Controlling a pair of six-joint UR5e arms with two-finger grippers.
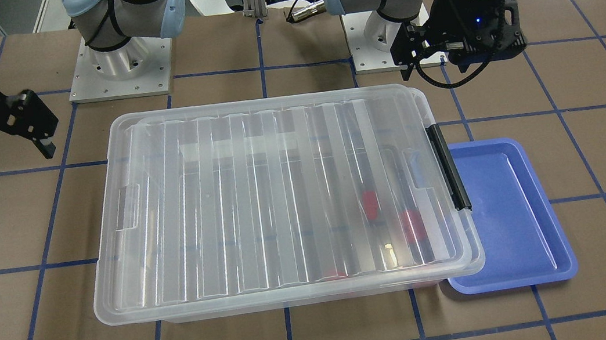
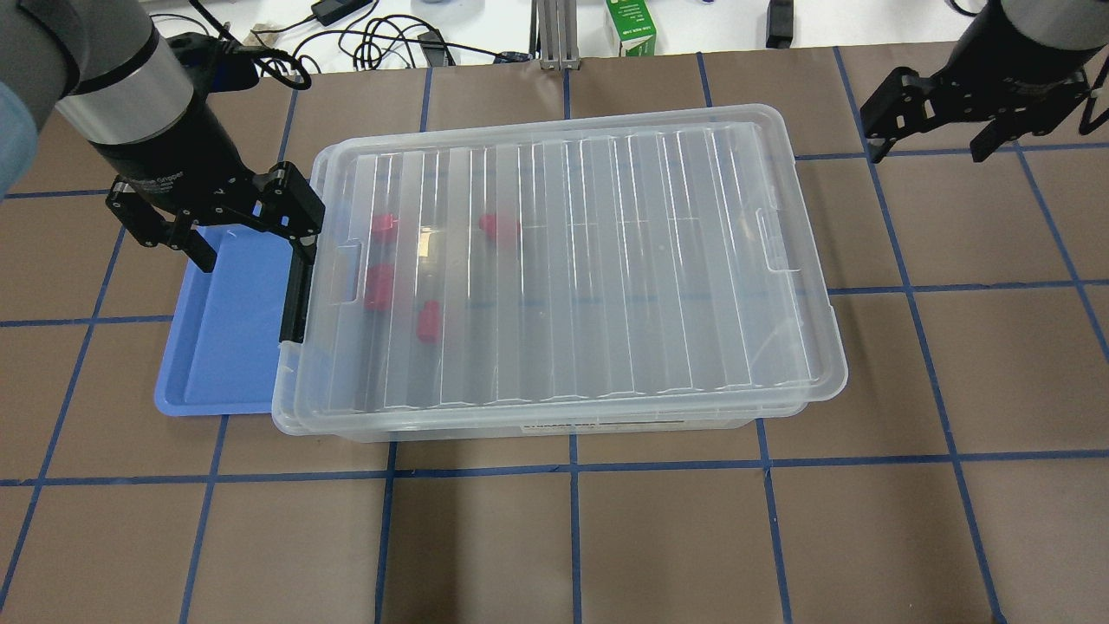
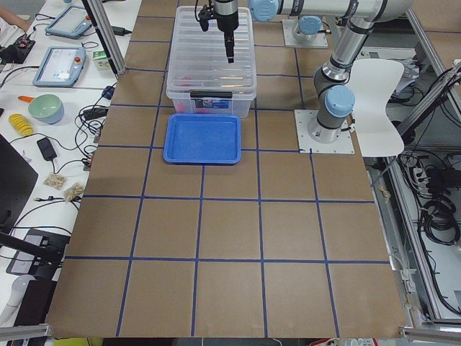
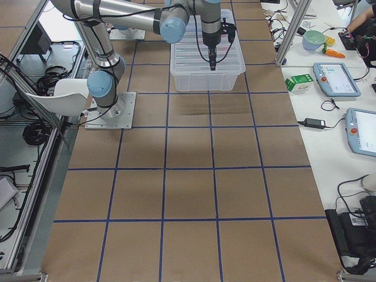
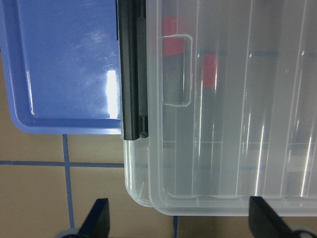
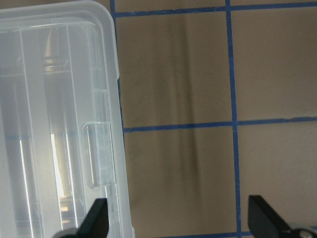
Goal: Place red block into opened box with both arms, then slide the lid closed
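Note:
The clear box point(image 2: 554, 428) stands mid-table, and the ribbed lid point(image 2: 606, 260) lies flat on it, covering nearly all of the opening. Several red pieces show blurred through the lid at the box's left end. The small elongated one nearest me looks like the red block point(image 2: 425, 322) point(image 1: 369, 203) point(image 5: 209, 72). My left gripper point(image 2: 256, 251) hangs open and empty above the box's left end, over the black clip handle point(image 2: 297, 295). My right gripper point(image 2: 927, 149) point(image 1: 12, 151) is open and empty, high beyond the box's far right corner and apart from it.
A shallow blue tray point(image 2: 221, 347) lies against the box's left end, partly under my left gripper. Brown paper with blue tape lines covers the table point(image 2: 572, 537). Cables and a green carton point(image 2: 631, 26) sit past the far edge.

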